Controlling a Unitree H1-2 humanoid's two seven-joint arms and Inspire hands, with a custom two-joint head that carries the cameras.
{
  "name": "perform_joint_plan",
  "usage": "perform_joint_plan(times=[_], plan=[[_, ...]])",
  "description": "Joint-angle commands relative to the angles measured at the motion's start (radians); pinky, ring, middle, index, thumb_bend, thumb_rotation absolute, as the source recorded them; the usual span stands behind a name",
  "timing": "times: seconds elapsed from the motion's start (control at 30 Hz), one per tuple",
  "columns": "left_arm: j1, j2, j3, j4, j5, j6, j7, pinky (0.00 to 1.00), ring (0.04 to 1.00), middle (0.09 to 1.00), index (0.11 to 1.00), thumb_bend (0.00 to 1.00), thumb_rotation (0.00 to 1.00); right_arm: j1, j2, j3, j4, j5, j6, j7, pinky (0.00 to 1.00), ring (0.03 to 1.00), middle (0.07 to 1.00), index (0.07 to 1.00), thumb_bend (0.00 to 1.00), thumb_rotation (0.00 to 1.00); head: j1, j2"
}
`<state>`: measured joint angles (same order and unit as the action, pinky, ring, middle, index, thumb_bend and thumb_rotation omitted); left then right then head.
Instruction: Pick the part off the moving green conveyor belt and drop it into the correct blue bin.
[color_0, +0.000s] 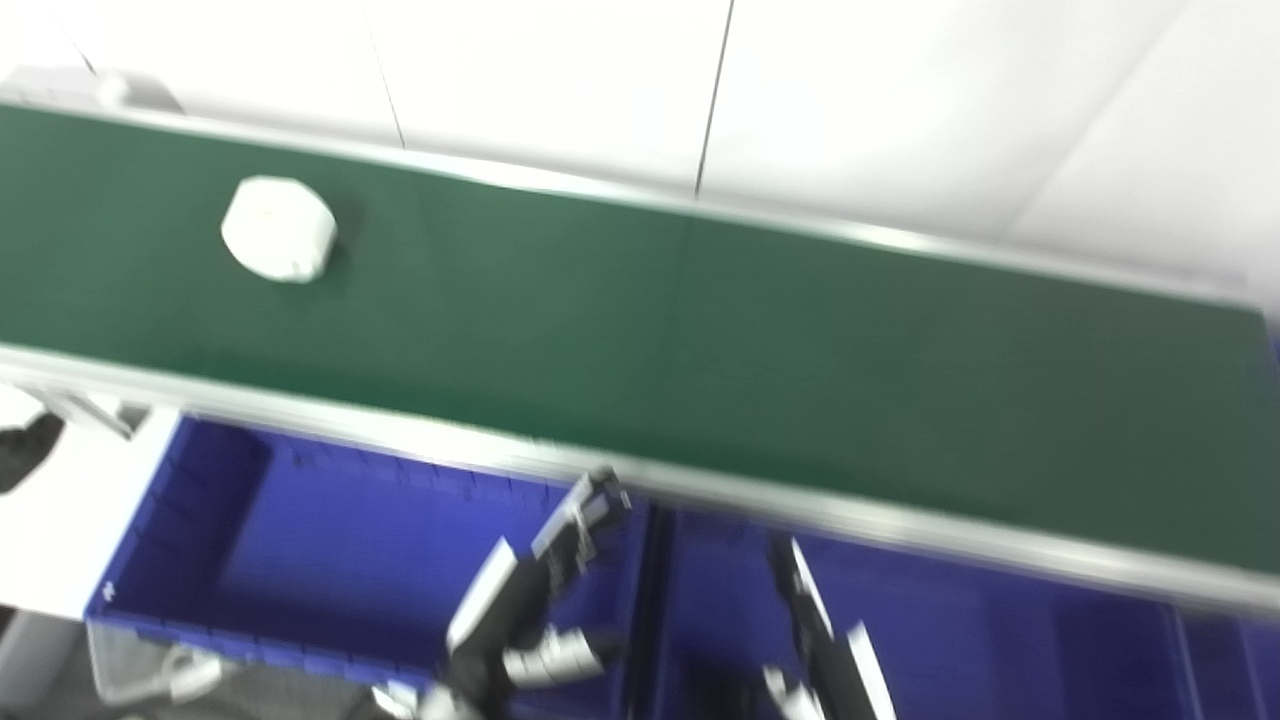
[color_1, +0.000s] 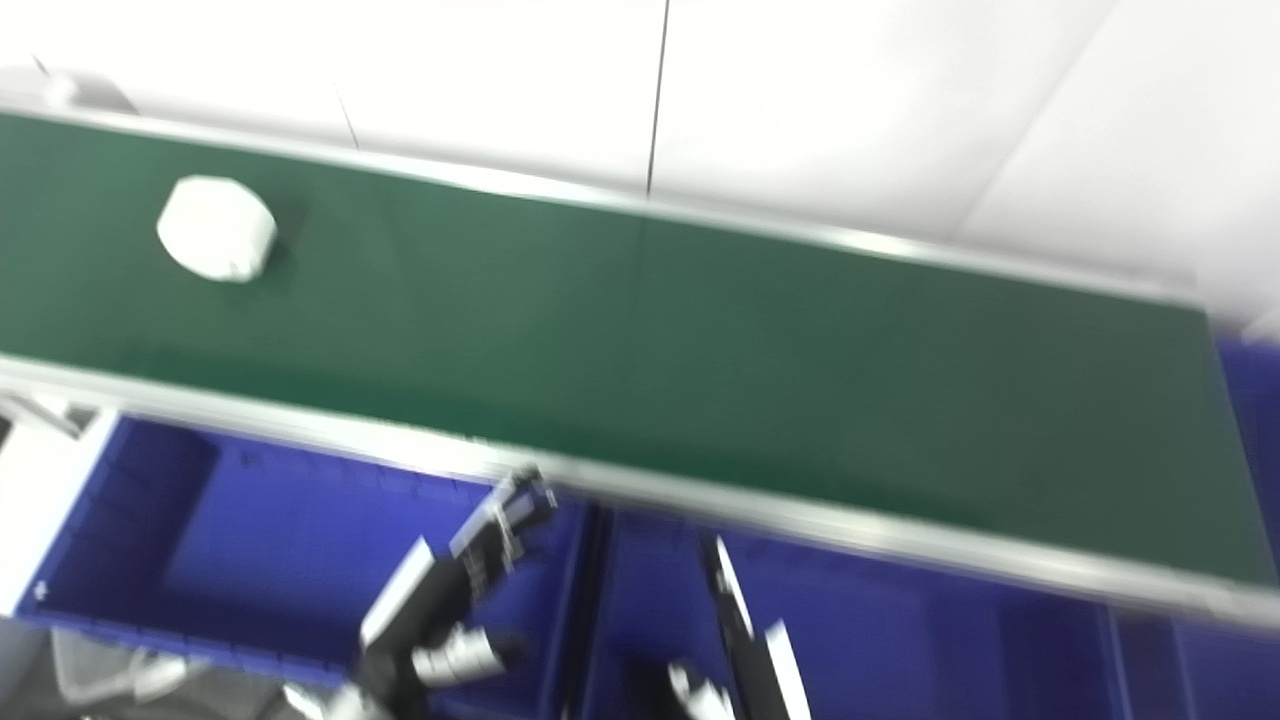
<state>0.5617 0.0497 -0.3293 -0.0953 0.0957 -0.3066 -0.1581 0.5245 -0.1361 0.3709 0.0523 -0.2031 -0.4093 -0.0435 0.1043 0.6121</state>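
Observation:
A white, roughly round part (color_0: 279, 228) lies on the green conveyor belt (color_0: 700, 340) at its far left; it also shows in the right eye view (color_1: 217, 241). My left hand (color_0: 535, 610) is low, over the right end of the left blue bin (color_0: 330, 560), below the belt's near rail, with fingers apart and nothing in it. My right hand (color_0: 825, 650) is at the bottom edge over the left end of the right blue bin (color_0: 1000, 640), fingers extended and empty. Both hands are far from the part. The picture is blurred.
The belt has silver rails (color_0: 700, 495) along both sides. White wall panels lie behind it. A white surface and a dark object (color_0: 25, 450) are at the left edge. A clear plastic thing (color_0: 140, 670) sits below the left bin.

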Motion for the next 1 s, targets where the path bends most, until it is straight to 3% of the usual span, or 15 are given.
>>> perform_joint_plan(times=[0.0,0.33,0.73,0.97], plan=[[-0.009,-0.009,-0.004,-0.006,0.009,-0.05,0.013,0.83,0.884,0.892,0.959,0.86,0.63,-0.01,-0.006,0.015,-0.006,0.012,-0.06,-0.024,0.97,0.982,1.0,1.0,0.85,0.98,0.0,-0.007],[-0.018,-0.013,-0.008,0.027,0.047,-0.076,0.033,0.8,0.883,0.888,0.953,0.87,0.65,-0.018,-0.037,0.052,-0.009,0.02,-0.06,-0.055,0.97,0.99,1.0,1.0,0.87,0.97,0.006,-0.038],[-0.035,-0.036,-0.011,0.104,0.051,-0.108,0.048,0.78,0.869,0.874,0.925,0.87,0.62,-0.042,-0.085,0.099,0.01,0.03,-0.061,-0.104,0.95,0.997,1.0,1.0,0.87,0.97,0.086,-0.136],[-0.048,-0.044,-0.015,0.131,0.059,-0.136,0.058,0.78,0.845,0.86,0.907,0.85,0.61,-0.056,-0.111,0.123,0.005,0.027,-0.061,-0.136,0.93,0.996,1.0,1.0,0.86,0.98,0.102,-0.135]])
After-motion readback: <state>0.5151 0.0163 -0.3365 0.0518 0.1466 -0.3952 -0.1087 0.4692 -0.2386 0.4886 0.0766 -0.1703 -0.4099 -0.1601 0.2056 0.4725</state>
